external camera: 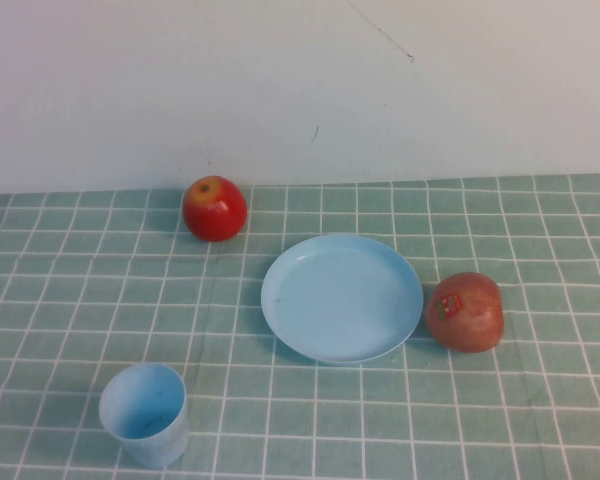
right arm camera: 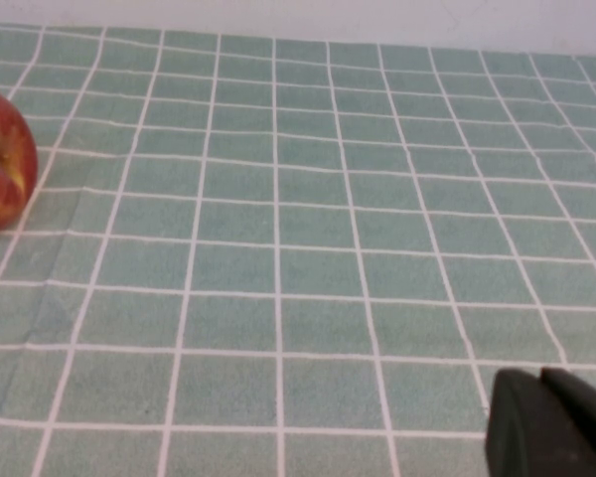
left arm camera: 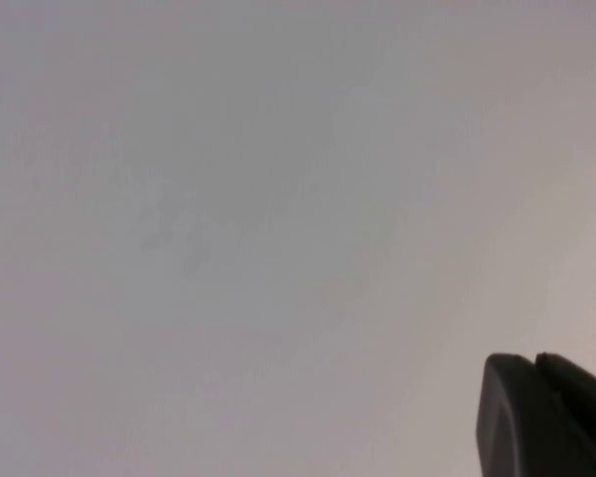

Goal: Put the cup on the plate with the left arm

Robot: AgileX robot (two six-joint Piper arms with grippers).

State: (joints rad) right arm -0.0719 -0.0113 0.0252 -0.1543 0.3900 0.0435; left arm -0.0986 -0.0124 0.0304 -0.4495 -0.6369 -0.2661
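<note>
Down at the near-left of the green checked tablecloth (external camera: 540,420) stands the small light blue plastic tumbler, the cup (external camera: 145,413), upright, mouth open to the ceiling, its long axis vertical. Behind it, near the wall, sits a red-and-yellow apple (external camera: 215,208). Moving across to centre: the round light blue shallow plastic plate (external camera: 341,297), bare, well apart from the cup, up and to its right. Just beside the plate's right rim lies a dull red fruit with a sticker (external camera: 465,311). Neither arm shows in the high view. The left gripper (left arm camera: 551,417) is only a dark corner in its wrist view, facing blank pale wall, so the cup is nowhere in its sight; the jaws' state I cannot tell. The right gripper (right arm camera: 551,422) hangs low over cloth, near an apple (right arm camera: 2,159); jaws likewise unreadable. By my reckoning the cup sits on the left arm's side, and it must swing down to find it.
</note>
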